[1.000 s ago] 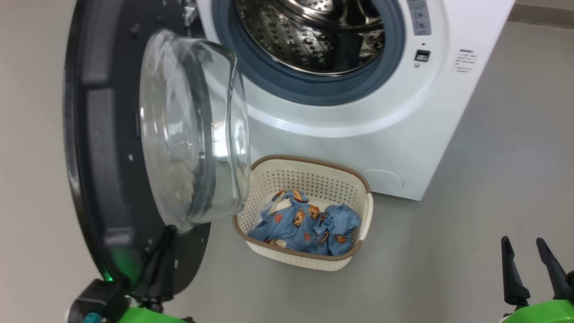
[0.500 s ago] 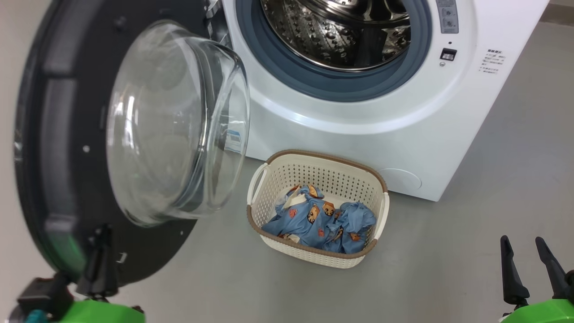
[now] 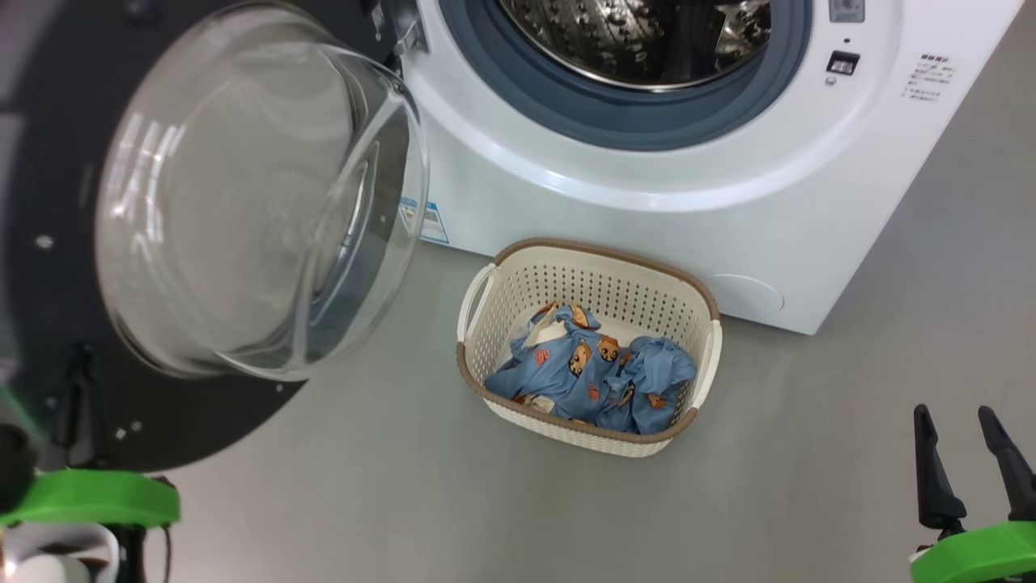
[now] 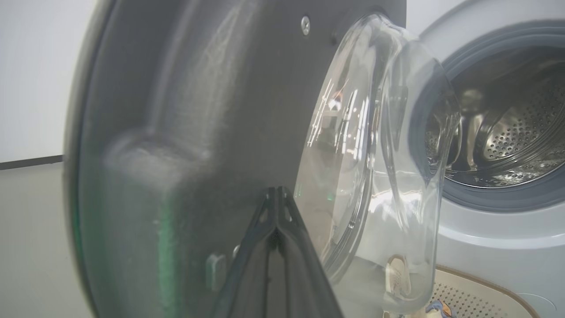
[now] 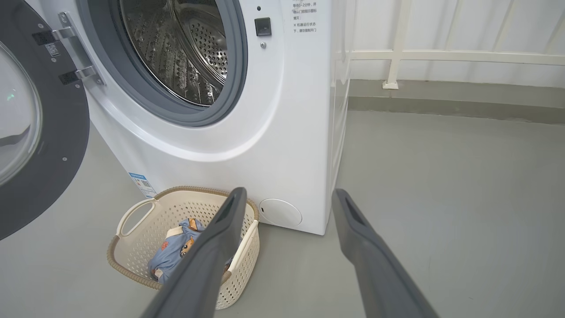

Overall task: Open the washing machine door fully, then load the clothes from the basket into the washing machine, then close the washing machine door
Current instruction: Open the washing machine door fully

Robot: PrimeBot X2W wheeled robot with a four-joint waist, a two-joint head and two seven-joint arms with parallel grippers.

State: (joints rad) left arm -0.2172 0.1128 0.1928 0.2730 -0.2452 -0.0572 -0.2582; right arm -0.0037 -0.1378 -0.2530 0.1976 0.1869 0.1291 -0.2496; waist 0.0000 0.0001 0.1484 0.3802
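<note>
Door: the washing machine door (image 3: 48, 202) stands swung open on the left of the washing machine (image 3: 647, 219), inner face turned toward the head camera. It is a broad round black disc with small pale screw heads. The clear glass bowl (image 3: 243, 202) bulges out from its centre, with streaks of reflection across it. In the right wrist view, two metal hinge arms (image 5: 75, 53) join the door to the white front.

Machine: white boxy front loader. A blue-grey rubber ring (image 3: 631, 121) runs round the perforated steel drum (image 3: 639, 40). A small blue label (image 3: 433, 220) sits low on the front, near the left corner.

Basket (image 3: 599, 251): cream, perforated, brown woven-look rim, a handle on each side. It sits on the grey floor (image 3: 809, 453) just before the machine's lower front, to the right of the door. The clothes (image 3: 599, 372) lie bunched inside. They are light blue with orange-brown figures and a cream patch.

Left gripper (image 4: 276, 191): fingers pressed together to a single point, directed at the door's dark inner face beside the glass rim. I cannot tell whether they touch it.

Right gripper (image 3: 953, 410): fingers spread wide, nothing between them, low at the right and well apart from the basket.
</note>
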